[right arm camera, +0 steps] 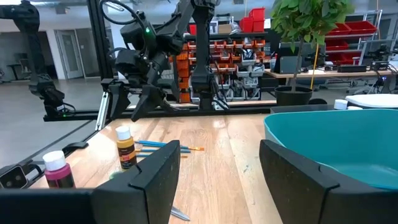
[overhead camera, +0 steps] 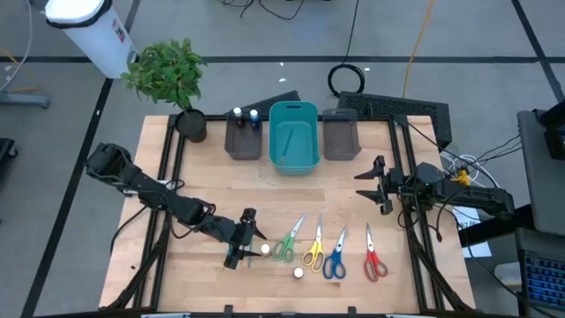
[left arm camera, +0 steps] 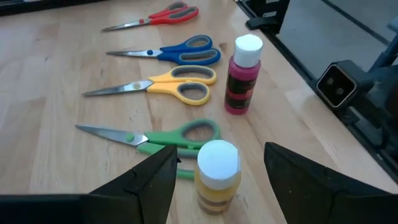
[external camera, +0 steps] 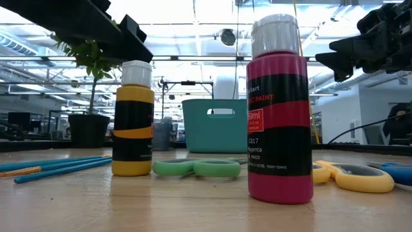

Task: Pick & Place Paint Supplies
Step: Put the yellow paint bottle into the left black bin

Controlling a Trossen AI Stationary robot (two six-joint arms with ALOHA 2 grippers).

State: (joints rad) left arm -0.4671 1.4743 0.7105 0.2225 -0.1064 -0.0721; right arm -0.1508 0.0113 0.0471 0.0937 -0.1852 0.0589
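yellow bottle lined up between spread jaws

the yellow paint bottle [left arm camera: 216, 177] stands upright near the front of the bench [overhead camera: 265, 190], just beside the handles of the green scissors [left arm camera: 155, 139]. it looks light, stiff and smooth-sided, top-heavy enough to tip if nudged at the white cap, so the dark labelled body is the safer place to take hold. the left gripper [left arm camera: 217, 186] hangs low over it, jaws spread on either side, not touching. the magenta bottle [left arm camera: 241, 74] stands nearby, by the yellow scissors [left arm camera: 161, 87]; blue scissors [left arm camera: 171, 51] and red scissors [left arm camera: 158, 15] lie beyond, and the brushes [external camera: 58, 166] lie flat to one side. the right gripper [overhead camera: 378, 184] waits well apart near the bins, jaws spread and empty.
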